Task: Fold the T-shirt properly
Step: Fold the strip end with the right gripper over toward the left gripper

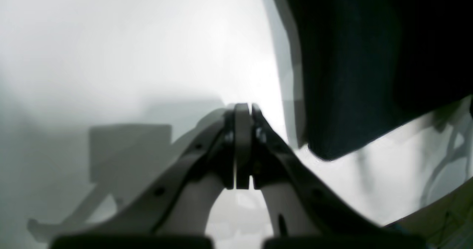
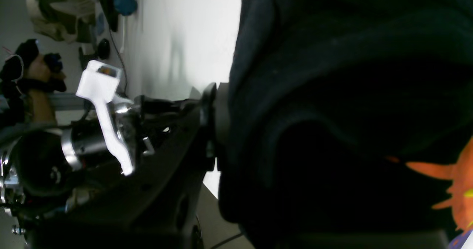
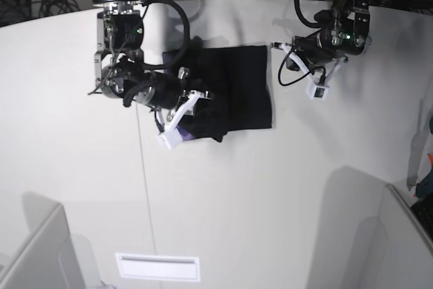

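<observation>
The black T-shirt (image 3: 250, 89) lies bunched on the white table (image 3: 223, 214) in the upper middle of the base view, its right edge running fairly straight down to a corner near the centre of the frame. White tabletop spreads below that corner and to its right, and more of it extends to the left side of the frame. In the left wrist view, the shirt's dark edge descends from the top centre to a rounded corner right of centre, with bare table filling the left half; the table's own edge cuts across the lower right. The left gripper (image 1: 242, 142) has its fingers closed together, holding nothing, beside the shirt. The right gripper (image 2: 218, 119) is at the shirt's edge in the centre of the right wrist view, dark cloth covering part of its fingertips; the fingers pinch the fabric. Folds curve away toward the right of that frame, where a patch of orange-yellow print (image 2: 460, 186) shows at the lower right. A table edge is visible beneath the gripper, at the bottom centre. In the base view, a white rectangular frame (image 3: 158, 267) sits at the bottom, left of centre.
</observation>
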